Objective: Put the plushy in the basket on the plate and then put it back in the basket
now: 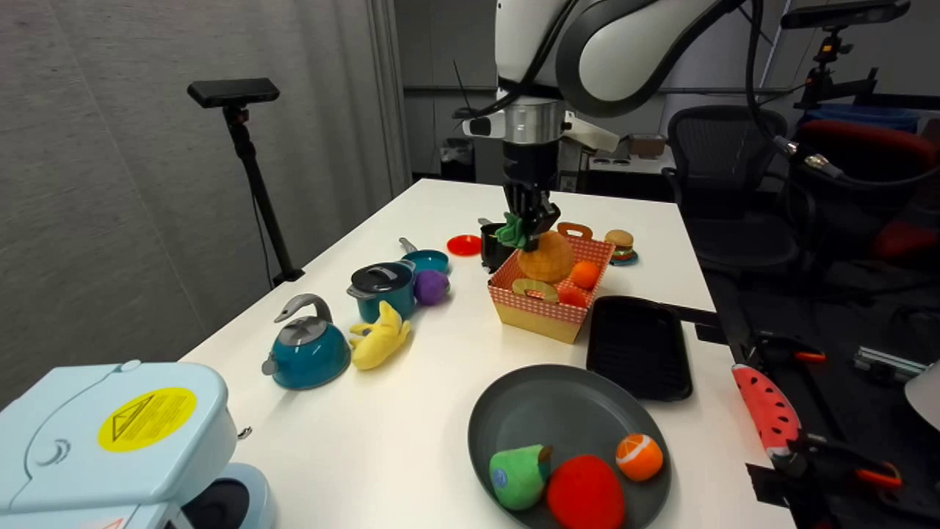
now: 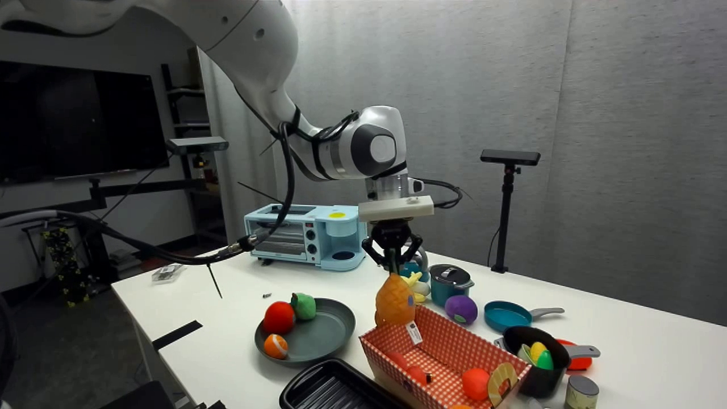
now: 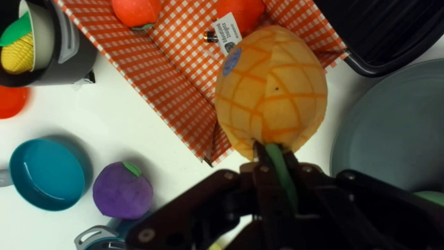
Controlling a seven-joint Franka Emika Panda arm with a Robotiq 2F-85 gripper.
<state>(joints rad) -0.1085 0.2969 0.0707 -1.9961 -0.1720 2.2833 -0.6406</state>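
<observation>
pineapple plushy, one: over basket, at end nearest plate. claw: clenched on green leaves; slim grip, we judge, leaves round body free for placing.

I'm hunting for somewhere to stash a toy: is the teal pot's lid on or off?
On: in both exterior views, the dark lid covers the mouth of the teal pot.
</observation>
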